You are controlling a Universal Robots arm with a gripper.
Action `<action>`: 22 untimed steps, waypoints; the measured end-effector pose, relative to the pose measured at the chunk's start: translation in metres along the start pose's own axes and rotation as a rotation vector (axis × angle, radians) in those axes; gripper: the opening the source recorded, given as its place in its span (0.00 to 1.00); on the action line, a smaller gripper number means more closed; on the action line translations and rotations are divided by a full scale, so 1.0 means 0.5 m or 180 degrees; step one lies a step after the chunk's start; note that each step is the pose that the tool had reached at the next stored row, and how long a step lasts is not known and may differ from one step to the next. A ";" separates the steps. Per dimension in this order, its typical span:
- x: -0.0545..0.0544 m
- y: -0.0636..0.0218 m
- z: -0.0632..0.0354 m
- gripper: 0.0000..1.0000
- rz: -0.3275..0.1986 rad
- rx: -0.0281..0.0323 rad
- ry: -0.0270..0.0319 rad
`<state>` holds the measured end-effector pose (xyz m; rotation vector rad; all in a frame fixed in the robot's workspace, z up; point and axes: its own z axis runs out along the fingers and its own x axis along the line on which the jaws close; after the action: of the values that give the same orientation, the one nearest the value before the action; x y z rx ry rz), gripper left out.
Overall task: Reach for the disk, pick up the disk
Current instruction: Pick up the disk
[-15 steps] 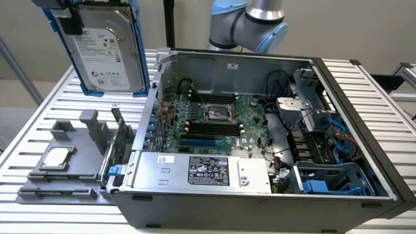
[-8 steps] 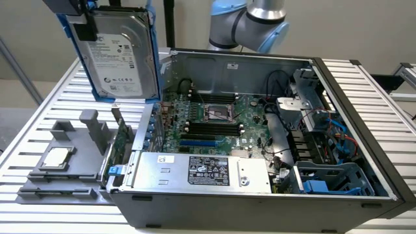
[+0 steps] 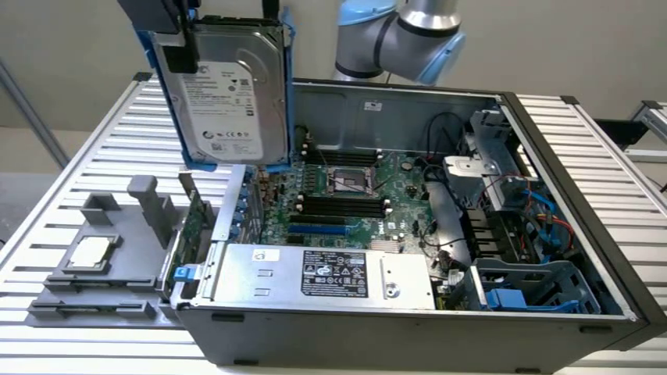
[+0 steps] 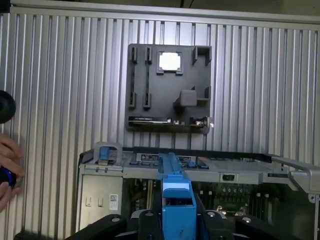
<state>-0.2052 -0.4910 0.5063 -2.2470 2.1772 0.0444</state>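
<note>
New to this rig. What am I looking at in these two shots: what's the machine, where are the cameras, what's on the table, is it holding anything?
The machine is a single robot arm with a gripper at its end. One picture comes from a camera standing off the arm; the other comes from a camera on its wrist, looking down. On the ribbed metal table sits an opened computer case with its motherboard and a silver power supply box showing. Beside it lies a grey tray carrying a small square chip. The gripper is closed on the disk, a hard drive in a blue frame, lifted upright above the case. In the wrist view, a person's hand shows at the edge.
</note>
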 end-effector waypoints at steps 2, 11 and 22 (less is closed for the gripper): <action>0.004 -0.018 0.000 0.33 0.0000 0.0000 -0.0009; 0.024 -0.100 -0.002 0.33 0.0000 0.0002 -0.0049; 0.051 -0.198 -0.003 0.33 -0.0001 0.0006 -0.0070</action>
<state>-0.1056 -0.5131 0.5061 -2.2349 2.1652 0.0669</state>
